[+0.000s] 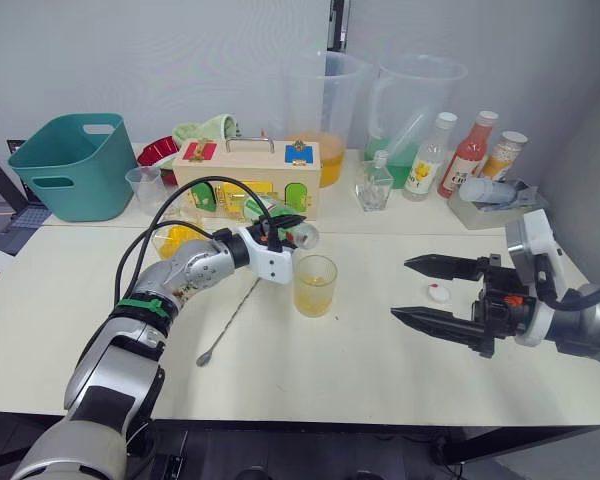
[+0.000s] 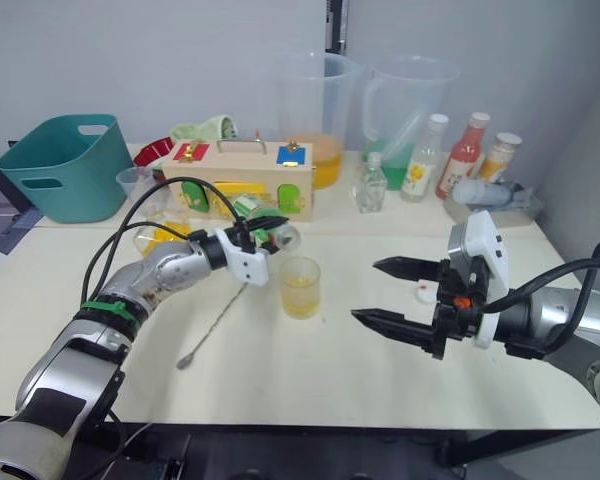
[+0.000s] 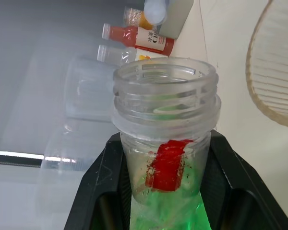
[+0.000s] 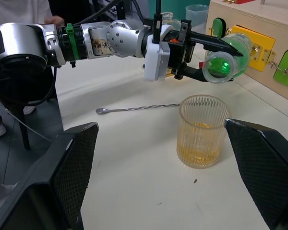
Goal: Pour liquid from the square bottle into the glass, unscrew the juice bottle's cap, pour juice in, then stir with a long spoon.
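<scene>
One juice bottle (image 1: 280, 222), tipped on its side, is clamped in the left gripper (image 1: 288, 228) jaws, its open mouth just above the one glass (image 1: 314, 285) of yellow liquid (image 4: 198, 152). Right gripper (image 1: 415, 292) jaws gape wide, one white cap (image 1: 439, 292) on the table. One long spoon (image 4: 137, 108) lies flat, its full stem plain from the right wrist.

Head stereo pair looks forward and down over the table (image 1: 360, 360), both eyes sharing nearly everything. Left wrist cam sits super close, staring into the juice bottle (image 3: 165, 139) mouth. Right wrist cam looks low across the tabletop; the glass (image 4: 201, 137) sits right of centre, but near the middle in the head views.
</scene>
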`<state>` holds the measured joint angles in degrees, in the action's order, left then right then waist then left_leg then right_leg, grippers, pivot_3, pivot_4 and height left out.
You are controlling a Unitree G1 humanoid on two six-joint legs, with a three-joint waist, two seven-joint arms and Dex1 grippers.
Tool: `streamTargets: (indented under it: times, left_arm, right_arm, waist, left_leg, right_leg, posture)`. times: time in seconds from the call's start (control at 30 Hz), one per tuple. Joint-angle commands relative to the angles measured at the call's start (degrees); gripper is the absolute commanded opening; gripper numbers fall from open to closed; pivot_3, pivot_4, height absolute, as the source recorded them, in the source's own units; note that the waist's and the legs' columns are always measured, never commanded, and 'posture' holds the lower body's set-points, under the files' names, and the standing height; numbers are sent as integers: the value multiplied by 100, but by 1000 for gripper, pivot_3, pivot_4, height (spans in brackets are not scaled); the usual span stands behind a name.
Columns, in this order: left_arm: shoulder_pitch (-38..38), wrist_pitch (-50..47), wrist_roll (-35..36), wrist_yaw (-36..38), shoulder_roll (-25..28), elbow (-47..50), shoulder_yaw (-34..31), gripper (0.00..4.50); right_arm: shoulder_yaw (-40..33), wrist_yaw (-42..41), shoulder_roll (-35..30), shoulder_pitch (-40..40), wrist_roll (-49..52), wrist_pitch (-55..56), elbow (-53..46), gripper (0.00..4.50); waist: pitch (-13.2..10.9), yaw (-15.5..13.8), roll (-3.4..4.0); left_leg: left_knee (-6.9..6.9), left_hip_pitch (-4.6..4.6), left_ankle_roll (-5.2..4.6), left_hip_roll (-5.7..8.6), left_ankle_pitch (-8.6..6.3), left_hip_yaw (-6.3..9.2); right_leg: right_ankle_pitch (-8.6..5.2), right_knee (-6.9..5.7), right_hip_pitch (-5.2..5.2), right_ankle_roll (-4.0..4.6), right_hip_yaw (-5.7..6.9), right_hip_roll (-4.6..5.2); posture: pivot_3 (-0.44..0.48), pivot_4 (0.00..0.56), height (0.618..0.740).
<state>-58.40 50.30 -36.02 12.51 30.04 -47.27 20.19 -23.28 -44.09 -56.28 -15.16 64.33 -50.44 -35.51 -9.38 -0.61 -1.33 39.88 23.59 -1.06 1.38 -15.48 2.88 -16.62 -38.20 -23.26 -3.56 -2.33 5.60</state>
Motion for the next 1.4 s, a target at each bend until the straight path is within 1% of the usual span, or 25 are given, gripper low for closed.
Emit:
streamTargets:
  times: [0.03, 0.5, 1.4]
  left_arm:
    - [-301, 208, -169, -499, 122, 141, -32, 1472]
    - [-451, 189, -668, -1127, 208, 12, 258, 1472]
    - [-431, 155, -842, -1243, 236, 131, 329, 1472]
  right_arm:
    - [-83, 44, -81, -111, 150, 67, -102, 4472]
    - [-74, 61, -89, -132, 123, 91, -104, 4472]
    - [-91, -19, -90, -122, 116, 123, -102, 4472]
  waist:
    - [0, 0, 0]
    - [0, 2, 0]
    - [0, 3, 0]
  left_leg:
    - [0, 0, 0, 0, 0, 0]
    - [0, 0, 0, 2, 0, -1]
    - [4, -1, 0, 4, 0, 0]
  right_leg:
    - [0, 0, 0, 0, 0, 0]
    - [0, -3, 0, 0, 0, 1]
    - [0, -19, -3, 0, 0, 3]
  posture:
    - [0, 150, 740]
    - [0, 150, 740]
    - [0, 150, 740]
